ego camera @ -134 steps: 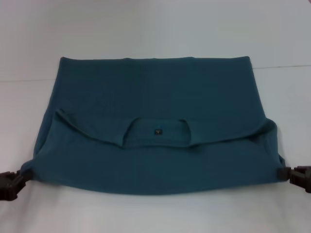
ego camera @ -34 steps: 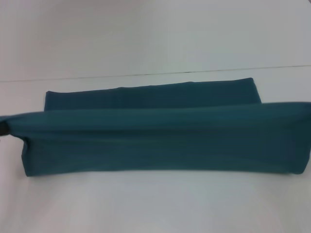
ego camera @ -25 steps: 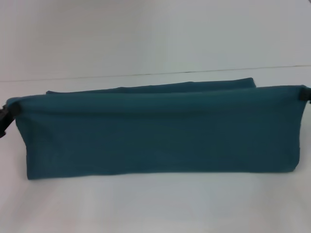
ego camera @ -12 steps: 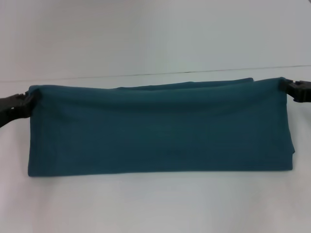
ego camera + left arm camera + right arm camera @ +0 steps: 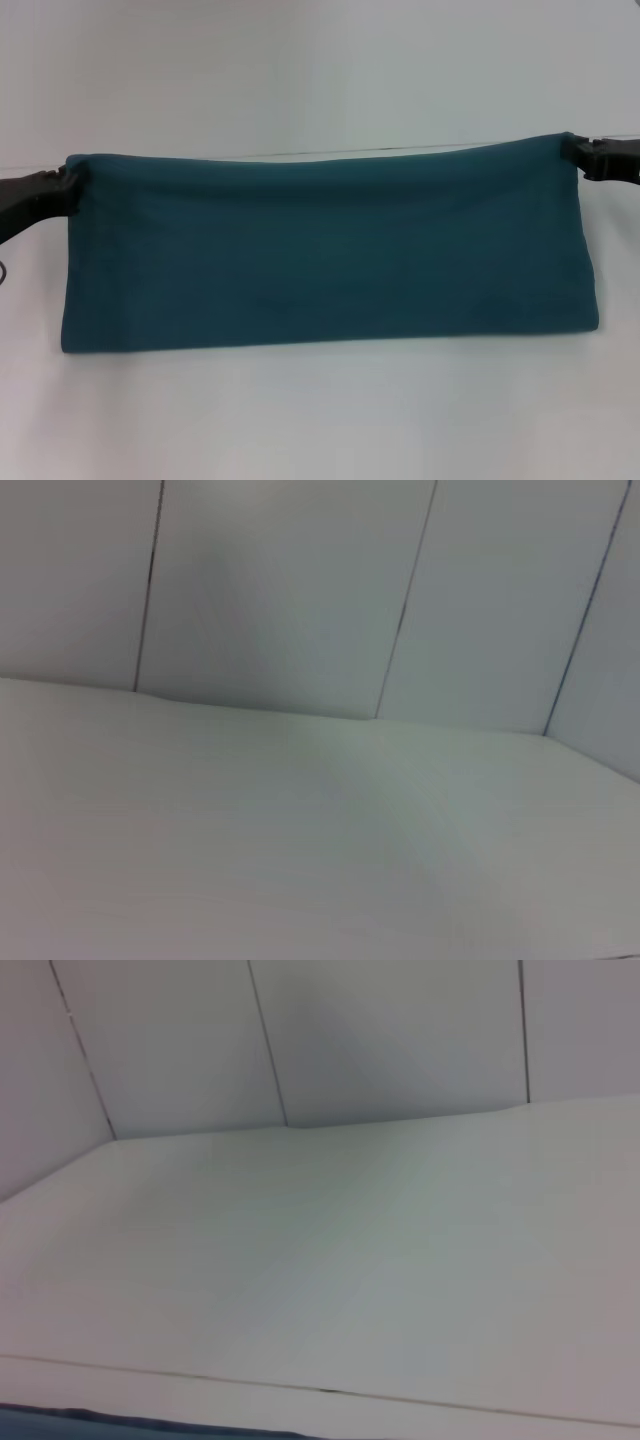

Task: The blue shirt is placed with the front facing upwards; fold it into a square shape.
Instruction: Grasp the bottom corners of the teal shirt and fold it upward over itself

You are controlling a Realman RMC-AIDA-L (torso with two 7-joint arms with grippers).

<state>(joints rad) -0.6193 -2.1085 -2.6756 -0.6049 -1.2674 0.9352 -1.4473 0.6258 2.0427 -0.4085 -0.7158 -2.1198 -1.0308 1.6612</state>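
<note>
The blue shirt [image 5: 330, 250] lies folded into a long, wide band across the white table, its plain teal side up and no print showing. My left gripper [image 5: 62, 190] pinches its far left corner. My right gripper [image 5: 578, 157] pinches the far right corner, which sits slightly farther back than the left one. Between the two grips the far edge sags slightly. A thin strip of the shirt [image 5: 60, 1423] shows in the right wrist view. The left wrist view shows no shirt.
The white table [image 5: 320, 420] reaches out on every side of the shirt, with a thin seam line [image 5: 320, 152] just behind it. A panelled white wall [image 5: 300, 590] stands at the table's far edge.
Both grippers have carried the near edge of the shirt up and over to the far side. The fold now covers the back layer, which still showed half a second ago.
</note>
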